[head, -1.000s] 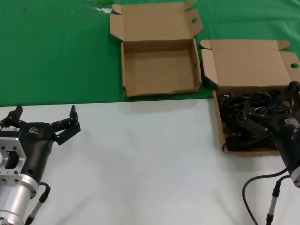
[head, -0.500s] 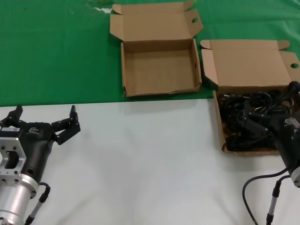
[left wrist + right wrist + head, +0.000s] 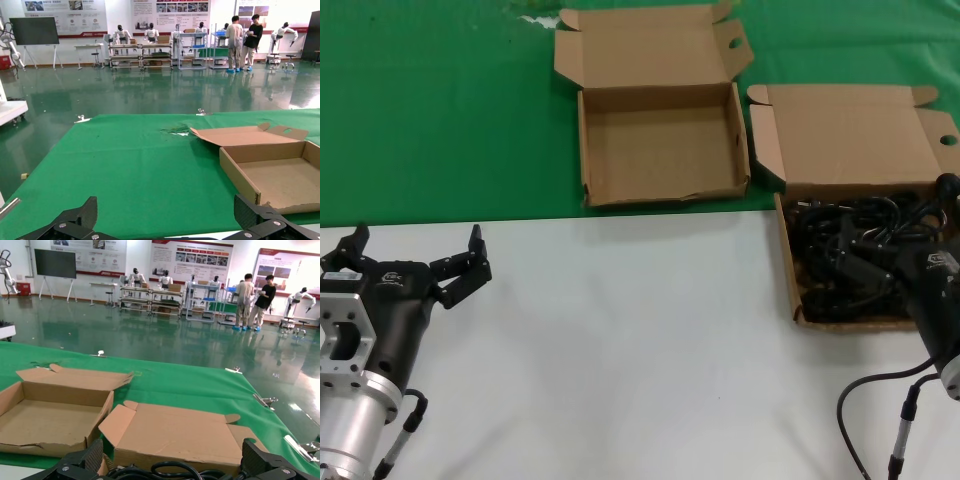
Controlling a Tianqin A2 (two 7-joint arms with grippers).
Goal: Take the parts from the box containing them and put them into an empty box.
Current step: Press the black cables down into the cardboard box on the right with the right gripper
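Cords [image 3: 865, 250] tangled in wide box [image 3: 787, 262], right of empty box [image 3: 660, 150]. Right gripper [image 3: 847, 262] above them, fingers spread, grasp unclear. Left gripper [image 3: 415, 255] idle, spread wide, holding nothing.

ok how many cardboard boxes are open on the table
2. The squarer empty box sits on the green cloth at centre; the wider box to its right holds black cords, under the right pincer.

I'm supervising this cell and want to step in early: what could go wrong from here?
The power cords lie tangled together in the wider box, so the open right gripper, still above them, may lift several at once or drag the box. A trailing cord could also catch the wall of the empty box during transfer. The left gripper waits open over the white surface.
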